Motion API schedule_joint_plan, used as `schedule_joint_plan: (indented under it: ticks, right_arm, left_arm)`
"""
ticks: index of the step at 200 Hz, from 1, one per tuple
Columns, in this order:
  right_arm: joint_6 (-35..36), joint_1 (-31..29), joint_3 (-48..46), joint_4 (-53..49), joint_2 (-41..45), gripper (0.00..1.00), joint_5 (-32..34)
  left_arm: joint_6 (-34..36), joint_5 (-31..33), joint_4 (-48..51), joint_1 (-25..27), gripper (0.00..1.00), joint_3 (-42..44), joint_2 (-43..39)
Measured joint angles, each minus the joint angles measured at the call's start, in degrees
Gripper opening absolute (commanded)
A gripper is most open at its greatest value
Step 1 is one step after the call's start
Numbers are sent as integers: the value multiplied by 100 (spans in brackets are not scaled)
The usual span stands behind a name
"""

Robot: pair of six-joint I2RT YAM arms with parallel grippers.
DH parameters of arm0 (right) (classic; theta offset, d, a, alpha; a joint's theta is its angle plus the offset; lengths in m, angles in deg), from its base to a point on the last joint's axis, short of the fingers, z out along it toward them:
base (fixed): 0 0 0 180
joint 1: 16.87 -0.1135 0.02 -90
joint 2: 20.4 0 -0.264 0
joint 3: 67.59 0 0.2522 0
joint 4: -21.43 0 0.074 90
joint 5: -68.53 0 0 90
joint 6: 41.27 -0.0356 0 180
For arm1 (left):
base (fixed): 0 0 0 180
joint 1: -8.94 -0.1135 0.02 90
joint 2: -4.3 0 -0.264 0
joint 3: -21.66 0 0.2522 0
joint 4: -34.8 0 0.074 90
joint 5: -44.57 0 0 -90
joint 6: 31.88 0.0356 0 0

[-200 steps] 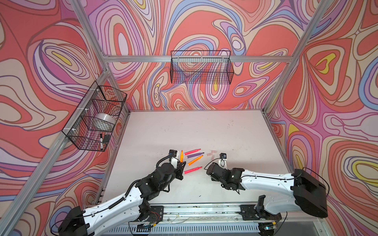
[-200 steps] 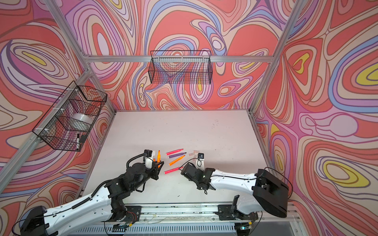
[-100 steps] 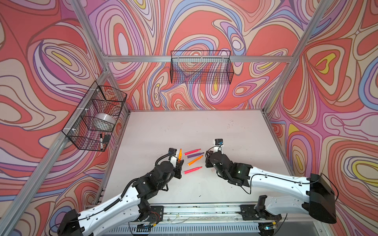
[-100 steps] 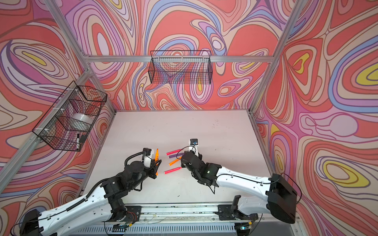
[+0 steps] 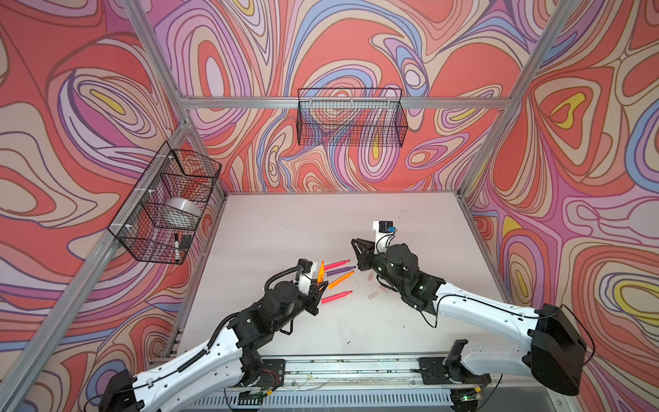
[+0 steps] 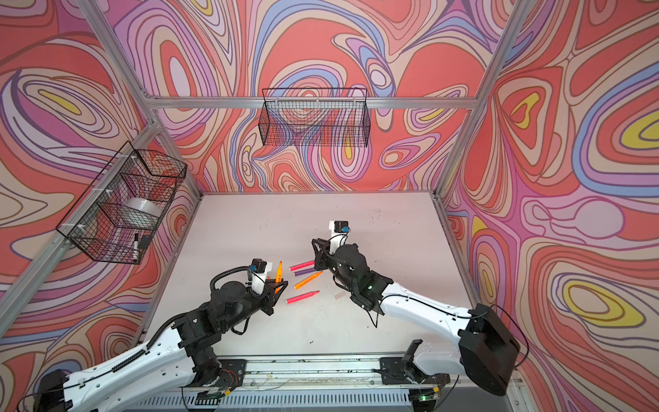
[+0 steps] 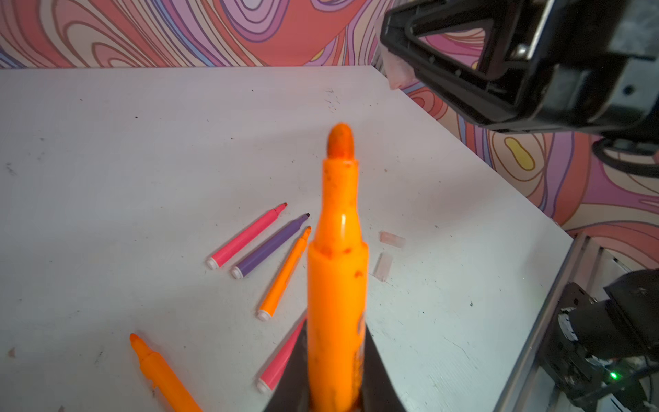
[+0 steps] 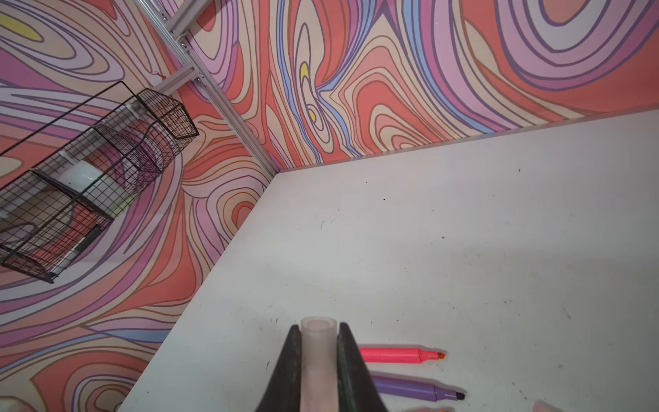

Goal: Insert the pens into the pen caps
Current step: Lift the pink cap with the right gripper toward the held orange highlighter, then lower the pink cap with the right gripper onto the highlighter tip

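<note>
- Swirl-patterned walls [image 5: 107,107] surround the white bench [image 5: 303,221].
- Left tool [image 7: 337,335] pinches an orange pen [image 7: 338,249], tip outward.
- Right tool [image 8: 318,326] pinches a clear cap [image 8: 318,356].
- Spare pens [image 7: 269,246] lie between the tools, with loose caps [image 7: 382,266] beside the right one.

glossy plastic orange pen [image 7: 337,285], frosted translucent cap [image 8: 318,356]

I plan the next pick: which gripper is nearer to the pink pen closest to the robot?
Left. The left gripper, holding an orange pen, is beside that pink pen; the right gripper, holding a cap, is beyond the purple pen.
</note>
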Motion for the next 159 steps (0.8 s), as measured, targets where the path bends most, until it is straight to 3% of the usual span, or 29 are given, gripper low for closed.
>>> schedule_joint_plan:
  ticks: [29,86,159]
  right_arm:
    - [-168,0,-490,466,472,0,-348]
    - [-531,0,-706,1158,490,0,-879]
    - [-1217,-15,-957,2677,-544,0,-1178]
  left_arm:
    - [-216,-588,-306,0,0,52,227]
    - [-763,-1412,-1088,0,0,186,774]
    - [-1086,-1613,-1565,0,0,186,1080]
